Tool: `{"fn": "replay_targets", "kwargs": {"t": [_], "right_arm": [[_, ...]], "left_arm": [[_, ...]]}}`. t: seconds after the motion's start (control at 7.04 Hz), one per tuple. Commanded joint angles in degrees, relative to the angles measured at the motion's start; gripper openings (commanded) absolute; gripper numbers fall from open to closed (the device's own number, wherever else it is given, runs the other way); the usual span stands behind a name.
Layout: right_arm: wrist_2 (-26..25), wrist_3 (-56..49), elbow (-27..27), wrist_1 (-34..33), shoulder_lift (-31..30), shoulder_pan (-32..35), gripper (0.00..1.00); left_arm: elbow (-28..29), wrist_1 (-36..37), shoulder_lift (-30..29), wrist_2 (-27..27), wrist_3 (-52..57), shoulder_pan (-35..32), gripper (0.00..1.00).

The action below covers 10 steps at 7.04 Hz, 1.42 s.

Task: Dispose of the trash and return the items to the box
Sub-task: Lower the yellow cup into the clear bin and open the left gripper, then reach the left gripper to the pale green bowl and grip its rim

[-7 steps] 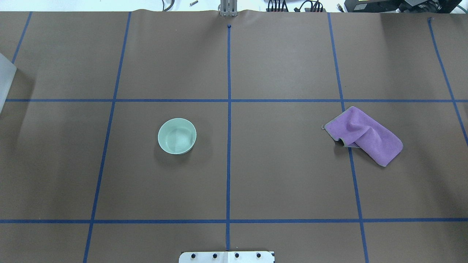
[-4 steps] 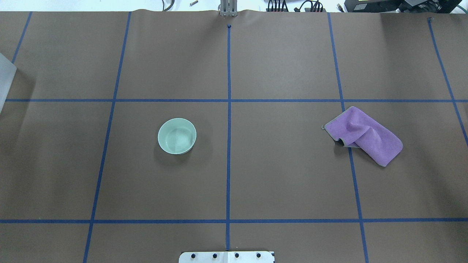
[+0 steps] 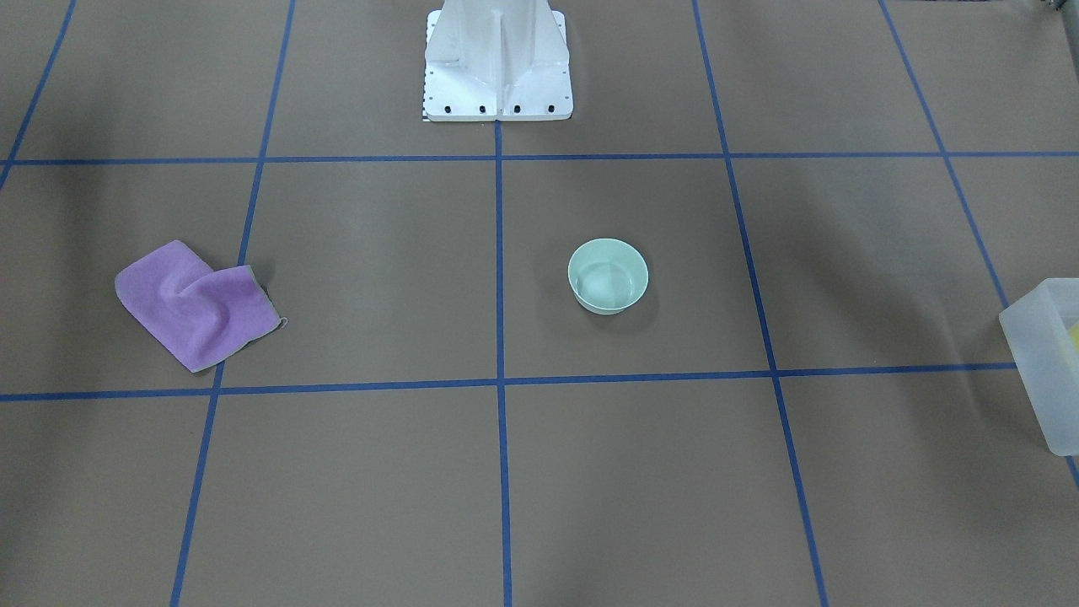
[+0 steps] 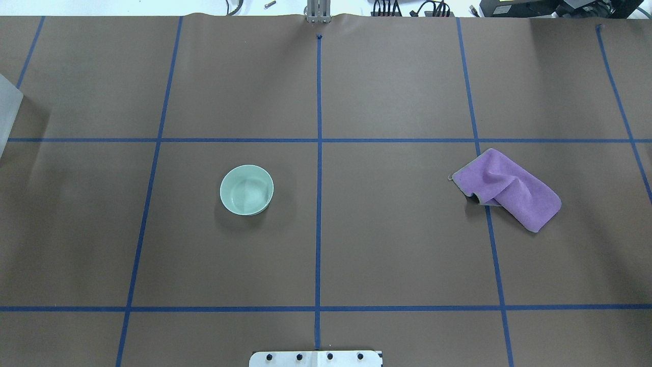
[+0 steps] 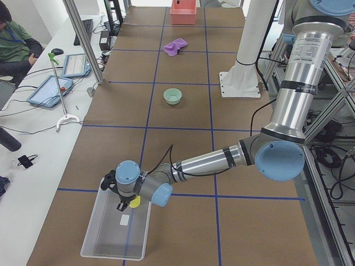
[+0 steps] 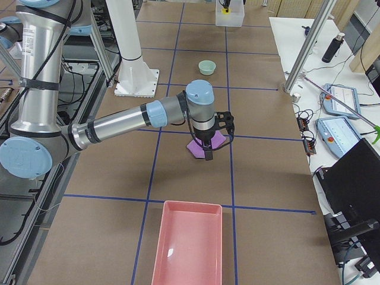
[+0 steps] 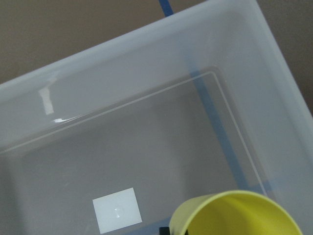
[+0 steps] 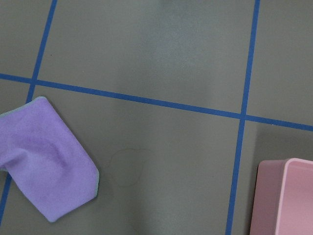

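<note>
The yellow cup (image 7: 234, 215) hangs close under my left wrist camera, above the floor of the frosted box (image 7: 146, 63). A dark sliver of one finger (image 7: 165, 230) shows at its rim. In the exterior left view my left gripper (image 5: 123, 204) is over the box (image 5: 105, 244) with the cup (image 5: 135, 202) at it. The mint-green bowl (image 4: 246, 189) stands upright and empty on the table left of centre. My right gripper (image 6: 209, 151) hovers over the purple cloth (image 6: 196, 145); it is open.
The purple cloth (image 4: 507, 189) lies crumpled at the right. A pink tray (image 6: 189, 243) stands at the table's right end, and its corner shows in the right wrist view (image 8: 288, 196). The box's corner (image 4: 7, 109) is at the left edge. The robot base (image 3: 497, 59) is at the near edge.
</note>
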Motion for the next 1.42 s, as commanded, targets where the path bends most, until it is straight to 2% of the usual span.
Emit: {"fn": "replay_targets", "kwargs": {"t": [0.0,0.14,0.28,0.43,0.57,0.71,0.85,0.99,1.14,1.28], "right_arm": [[0.0,0.0,0.0,0.0,0.0,-0.1,1.0],[0.0,0.0,0.0,0.0,0.0,0.0,1.0],[0.0,0.0,0.0,0.0,0.0,0.0,1.0],[0.0,0.1,0.0,0.0,0.0,0.0,1.0],[0.1,0.2,0.0,0.0,0.0,-0.1,1.0],[0.2,0.5,0.1,0.0,0.0,-0.1,1.0],[0.3,1.5,0.5,0.0,0.0,-0.1,1.0],[0.4,2.5,0.9,0.0,0.0,-0.4,1.0],[0.4,4.1,1.2,0.0,0.1,-0.7,1.0],[0.3,7.6,1.2,0.1,1.1,-1.9,1.0]], "left_arm": [[-2.2,0.1,0.9,-0.1,0.4,0.3,0.99],[-4.0,1.8,0.6,-1.3,0.2,-0.7,0.99],[-10.1,10.5,0.2,-6.1,0.2,-3.4,0.99],[-21.6,23.1,0.8,-8.8,-0.5,-4.6,0.99],[-32.7,34.9,1.6,-8.6,-2.1,-4.6,0.99],[-43.3,40.5,2.0,-8.3,-14.0,-3.3,0.99],[-50.2,40.7,3.3,-7.8,-25.7,3.1,0.99],[-55.5,40.6,3.4,-1.8,-38.1,12.4,0.99],[-58.5,40.5,1.3,5.6,-52.0,23.2,0.99],[-57.6,40.6,-4.0,9.9,-60.9,31.9,0.99]]}}
